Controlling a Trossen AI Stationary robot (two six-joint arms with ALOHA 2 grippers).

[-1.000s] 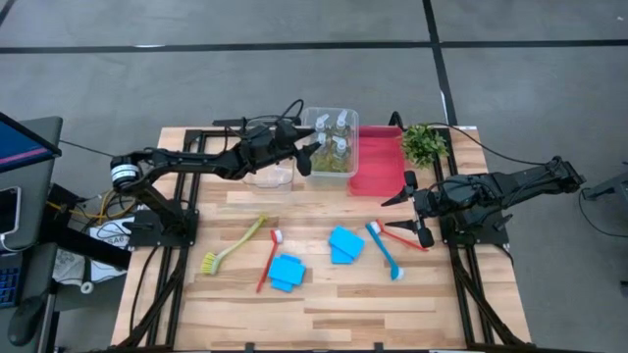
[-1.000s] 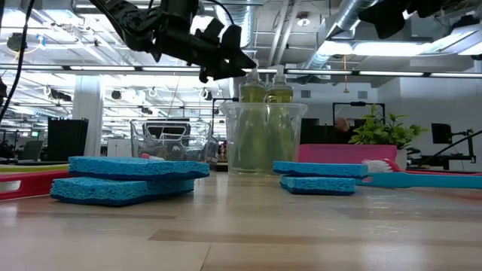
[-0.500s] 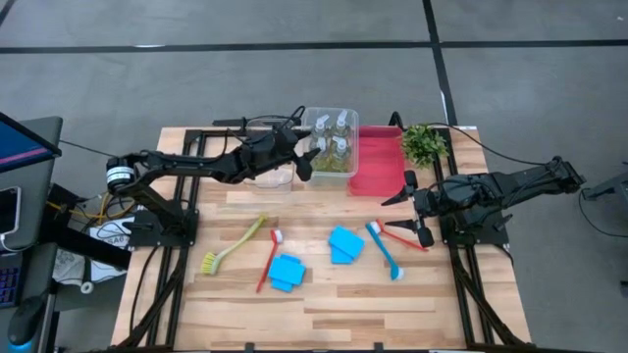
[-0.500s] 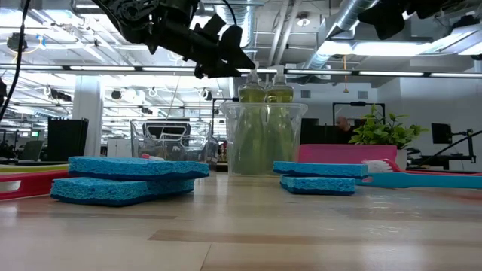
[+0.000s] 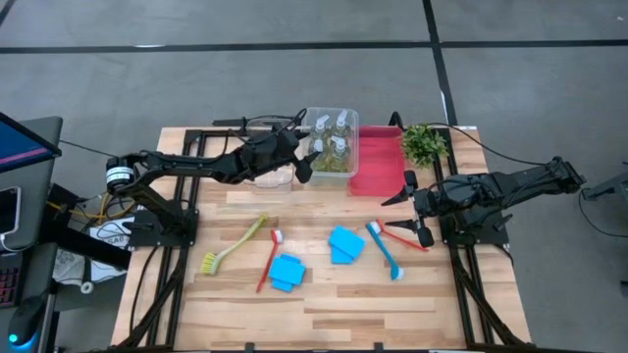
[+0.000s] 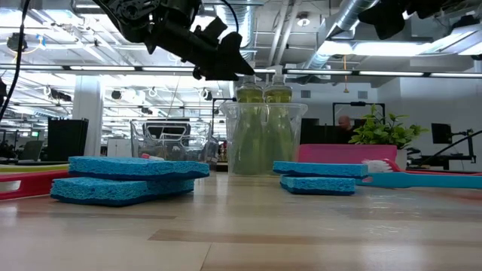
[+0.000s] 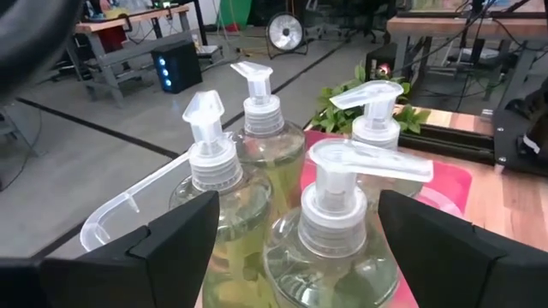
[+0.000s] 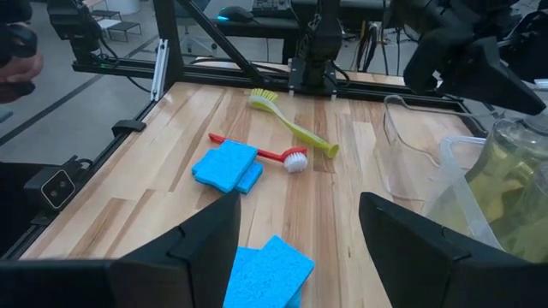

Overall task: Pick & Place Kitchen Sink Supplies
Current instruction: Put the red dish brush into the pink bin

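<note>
Blue sponges point(image 5: 287, 272) and long-handled brushes point(image 5: 271, 259) lie scattered across the wooden table point(image 5: 334, 314) in the foreground. Farther back, the left gripper point(image 5: 306, 161) hangs wide open and empty at the rim of a clear bin point(image 5: 349, 169) holding four pump bottles point(image 7: 342, 248). The right gripper point(image 5: 417, 208), fingers spread and empty, hovers beside a red-handled brush point(image 5: 404, 233).

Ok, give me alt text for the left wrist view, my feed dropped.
The left gripper, fingers open, faces four clear pump bottles of yellow-green liquid packed together in a clear bin. A red bin and a leafy plant sit behind.
</note>
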